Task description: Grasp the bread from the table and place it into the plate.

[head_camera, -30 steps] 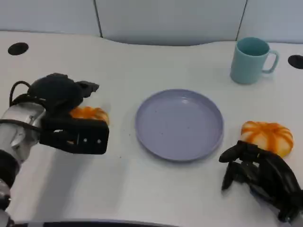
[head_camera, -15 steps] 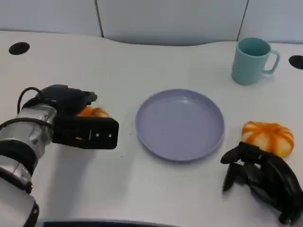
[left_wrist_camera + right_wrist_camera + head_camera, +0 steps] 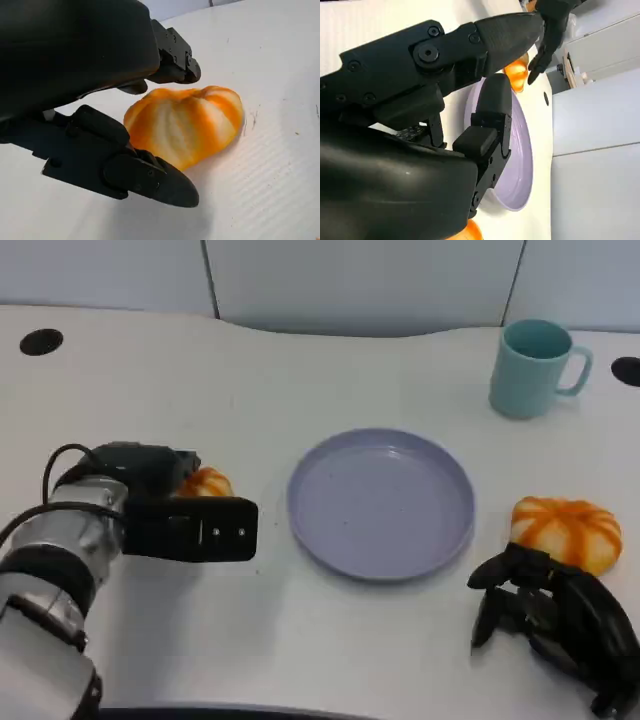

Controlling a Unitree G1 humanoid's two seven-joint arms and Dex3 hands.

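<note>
Left hand closing in on bread

Left hand set around orange bread roll toward counter's left edge, fingers flanking but apart, not yet clamped. Purple plate waiting mid-counter. Right hand resting curled, holding nothing, beside second roll. Teal mug near far right corner.

No legible text, labels, brand marks or numbers in any view; I read nothing on the objects, on my hands, or on the table.

Orange-and-white striped bread (lavender plate, teal mug).
</note>
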